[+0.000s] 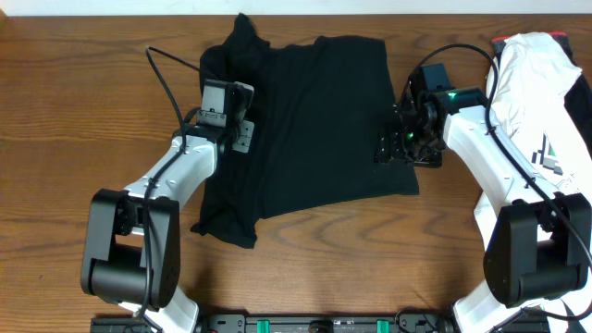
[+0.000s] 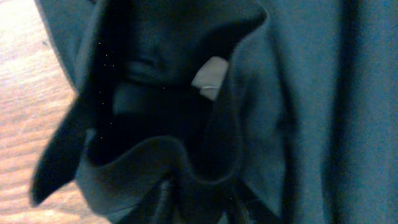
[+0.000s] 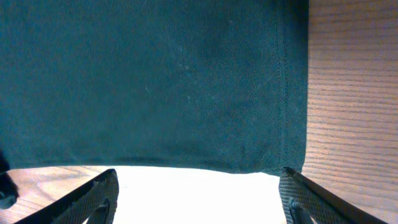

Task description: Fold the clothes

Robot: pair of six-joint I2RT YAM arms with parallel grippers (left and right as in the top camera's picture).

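The clothes (image 1: 305,120), a black T-shirt, lie spread in the middle of the wooden table, rumpled along their left side. My left gripper (image 1: 242,137) sits on that left part near the collar. In the left wrist view its dark fingers (image 2: 163,202) close in on a raised fold of the black fabric (image 2: 311,112), and a white neck tag (image 2: 211,78) shows just beyond. My right gripper (image 1: 393,148) is at the shirt's right edge. Its fingers (image 3: 93,199) stand wide apart with the hem (image 3: 273,163) just ahead and nothing between them.
A white garment (image 1: 541,102) with a green-and-black logo lies at the right edge of the table, under and beside my right arm. Bare wood (image 1: 74,111) shows left of the shirt and along the front.
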